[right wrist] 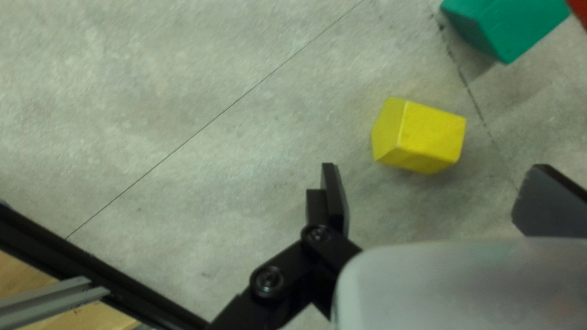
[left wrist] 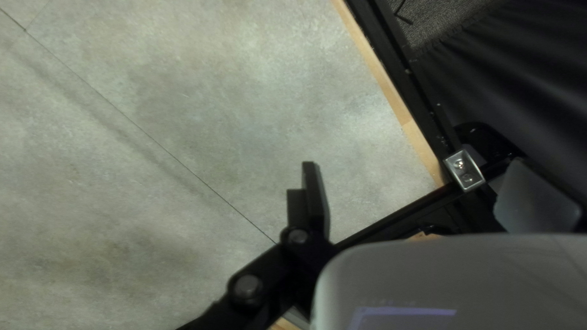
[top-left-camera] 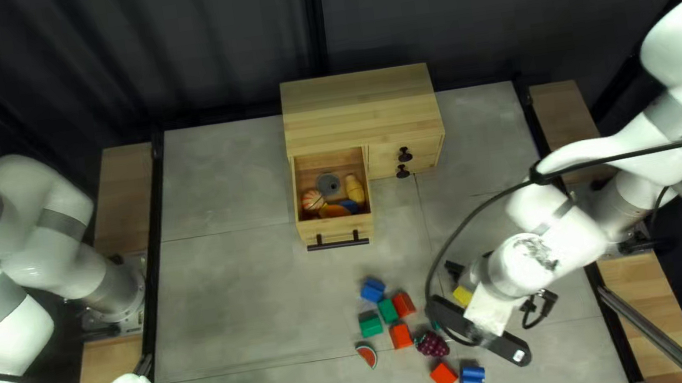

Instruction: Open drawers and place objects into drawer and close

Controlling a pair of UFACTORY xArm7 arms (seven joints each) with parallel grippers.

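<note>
1. Evidently the bench (top-left-camera: pixel 232 294) works as a staging ground: loose toys lie toward its near side, within the right arm's reach.
2. The cabinet (top-left-camera: pixel 358 110) stands by the far edge, its front facing the toys, which gives its drawers room to slide out.
3. Its wide drawer (top-left-camera: pixel 337 229) is pulled open, presumably to take toys from above. Inside, a grey round piece (top-left-camera: pixel 328 184) sits at the back, a yellowish bottle-shaped toy (top-left-camera: pixel 354 188) at the side, and a striped ball (top-left-camera: pixel 313 200) opposite, with orange and blue pieces in front. The small drawers (top-left-camera: pixel 425 150) beside it are shut.
4. The left gripper (left wrist: pixel 419 189) has its fingers apart, grasping nothing, over bare bench; probably it is held aside to leave the other arm space.
5. The right gripper (right wrist: pixel 435 177) has its fingers spread, also grasping nothing. It seems to be lining up on a block; it should lower and square up before closing, or one finger may knock the block askew.
6. That yellow block (right wrist: pixel 425 137) rests on the bench ahead of the gap, touching neither finger.
7. Nearby lie the other blocks, green, red and blue, with the dark berry toy (top-left-camera: pixel 433 344) and melon slice (top-left-camera: pixel 367 355) among the smaller pieces, likely awaiting their turn.
</note>
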